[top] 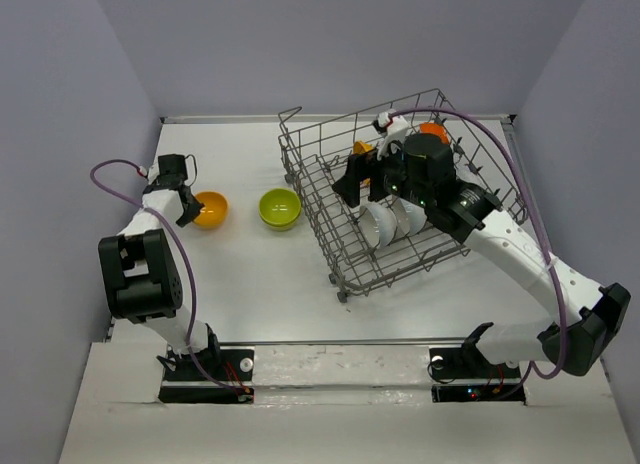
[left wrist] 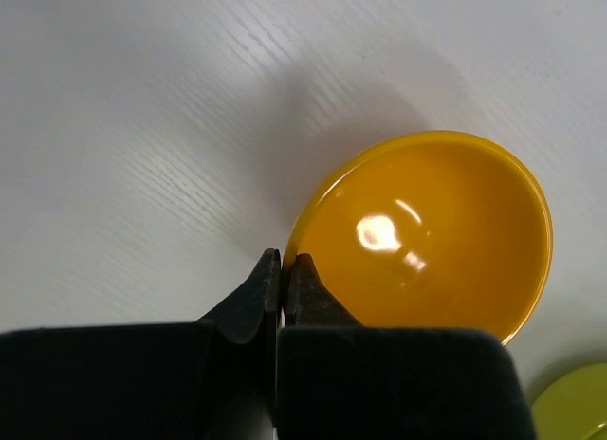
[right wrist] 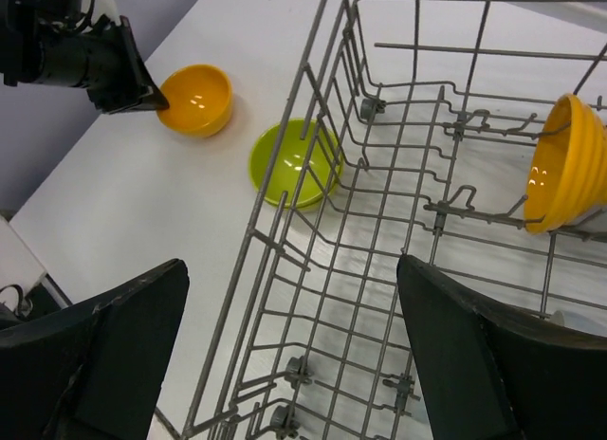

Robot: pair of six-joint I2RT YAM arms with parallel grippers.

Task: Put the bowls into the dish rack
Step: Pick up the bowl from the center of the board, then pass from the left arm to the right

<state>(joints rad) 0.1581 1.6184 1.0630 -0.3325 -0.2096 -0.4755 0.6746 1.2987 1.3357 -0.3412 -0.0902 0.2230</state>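
Note:
An orange bowl (top: pixel 210 209) (left wrist: pixel 427 241) (right wrist: pixel 196 99) sits on the table at the left. My left gripper (top: pixel 192 204) (left wrist: pixel 283 269) is shut on its near rim, one finger outside and one inside the bowl. A lime green bowl (top: pixel 280 208) (right wrist: pixel 294 160) stands just left of the dish rack (top: pixel 318 174) (right wrist: pixel 379 222). White bowls (top: pixel 385 224) stand on edge inside the rack, and an orange bowl (top: pixel 432 131) (right wrist: pixel 564 165) leans at its far side. My right gripper (top: pixel 362 174) (right wrist: pixel 292 265) hovers open above the rack's left part, holding nothing.
The rack stands at an angle on the right half of the white table (top: pixel 250 274). Grey walls close in the left, back and right sides. A corner of the lime bowl (left wrist: pixel 574 407) shows close to the held bowl in the left wrist view.

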